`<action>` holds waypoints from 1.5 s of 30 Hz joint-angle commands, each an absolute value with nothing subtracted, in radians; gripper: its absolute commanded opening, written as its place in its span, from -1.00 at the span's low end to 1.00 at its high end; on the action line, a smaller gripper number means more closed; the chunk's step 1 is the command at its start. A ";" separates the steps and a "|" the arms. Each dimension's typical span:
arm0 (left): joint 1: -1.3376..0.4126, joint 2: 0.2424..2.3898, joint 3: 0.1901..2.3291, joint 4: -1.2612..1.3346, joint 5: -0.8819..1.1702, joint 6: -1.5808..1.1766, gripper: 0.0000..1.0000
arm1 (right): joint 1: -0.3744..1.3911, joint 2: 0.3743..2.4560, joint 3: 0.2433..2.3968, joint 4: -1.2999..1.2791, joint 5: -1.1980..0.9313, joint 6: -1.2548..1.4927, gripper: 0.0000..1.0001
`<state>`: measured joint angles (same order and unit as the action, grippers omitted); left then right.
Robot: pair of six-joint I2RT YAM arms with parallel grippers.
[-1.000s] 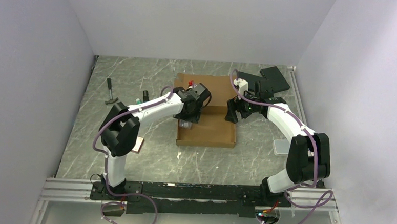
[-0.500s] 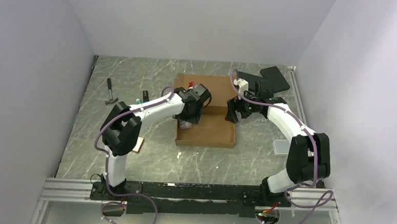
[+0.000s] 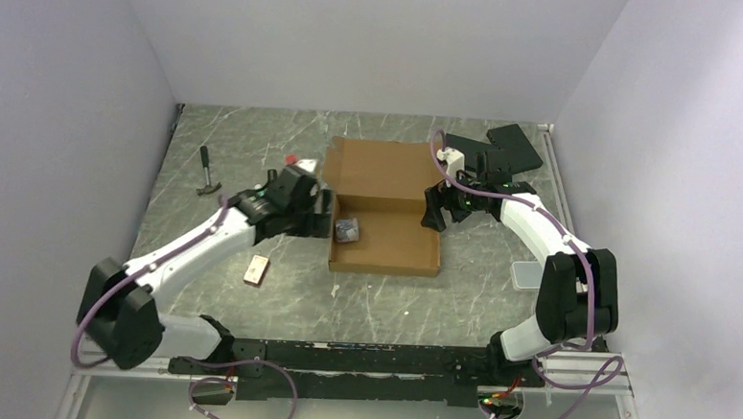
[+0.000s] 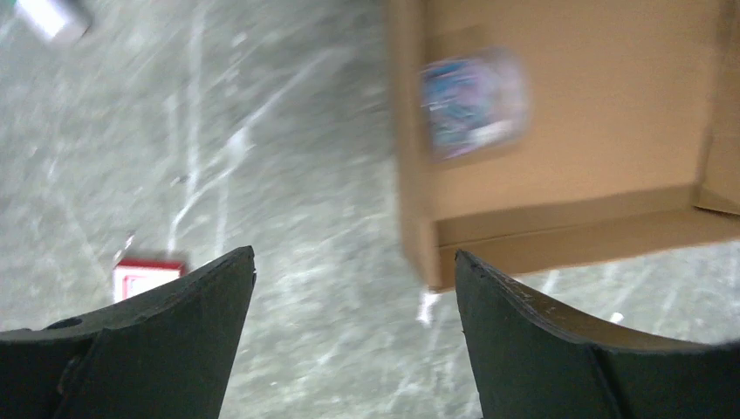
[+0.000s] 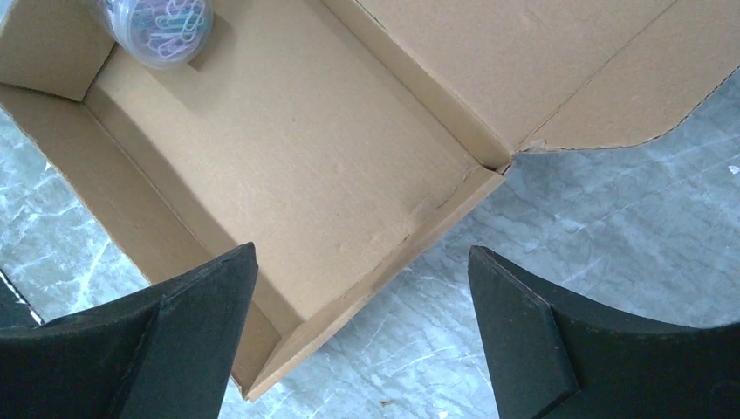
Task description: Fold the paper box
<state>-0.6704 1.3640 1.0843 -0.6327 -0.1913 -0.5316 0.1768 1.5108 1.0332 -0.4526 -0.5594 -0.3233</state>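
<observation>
The paper box (image 3: 390,247) lies in the middle of the table, a brown cardboard tray with its lid (image 3: 380,165) laid open flat behind it. A small clear tub of coloured paper clips (image 3: 347,230) sits in the tray's left part. My left gripper (image 3: 323,214) hangs just outside the box's left wall, open and empty. Its wrist view is blurred and shows the box's corner (image 4: 419,262) and the tub (image 4: 476,100). My right gripper (image 3: 437,213) stands open astride the box's right wall (image 5: 375,279), gripping nothing.
A hammer (image 3: 206,170) lies at the far left. A small red-and-white packet (image 3: 257,269) lies in front of the left arm. Black slabs (image 3: 500,149) sit behind the right arm, a grey tray (image 3: 527,275) by its elbow.
My left arm has swung back out of the box to its left side and its jaws have widened. The paper-clip tub stays in the tray. The right arm has not moved.
</observation>
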 commanded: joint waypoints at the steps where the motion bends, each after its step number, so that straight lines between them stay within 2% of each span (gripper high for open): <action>1: -0.475 1.230 0.853 -0.528 0.027 -0.565 0.78 | 0.169 1.476 1.081 -0.464 -0.559 -0.371 0.98; 4: -0.414 1.184 0.754 -0.513 0.012 -0.608 0.79 | 0.159 1.452 1.080 -0.472 -0.554 -0.389 0.99; 11: -0.402 1.288 0.834 -0.637 -0.206 -0.622 0.77 | 0.107 1.397 1.074 -0.488 -0.573 -0.422 0.99; 18: -0.399 1.376 0.854 -0.692 -0.270 -0.659 0.79 | 0.090 1.384 1.071 -0.493 -0.602 -0.426 0.99; 24: -0.389 1.253 0.736 -0.675 -0.410 -0.732 0.97 | 0.090 1.372 1.071 -0.494 -0.615 -0.426 0.99; 29: -0.295 1.162 0.611 -0.549 -0.307 -0.739 0.99 | 0.089 1.366 1.070 -0.495 -0.623 -0.426 0.99; 33: -0.263 1.152 0.605 -0.526 -0.242 -0.744 0.99 | 0.089 1.361 1.068 -0.494 -0.629 -0.425 0.99; 39: -0.237 1.206 0.585 -0.469 -0.129 -0.750 0.94 | 0.089 1.352 1.066 -0.493 -0.637 -0.424 0.99; 43: -0.236 1.249 0.590 -0.500 -0.127 -0.800 0.89 | 0.089 1.350 1.066 -0.494 -0.641 -0.425 0.99; 45: -0.236 1.270 0.607 -0.551 -0.140 -0.844 0.58 | 0.090 1.352 1.066 -0.495 -0.643 -0.426 0.99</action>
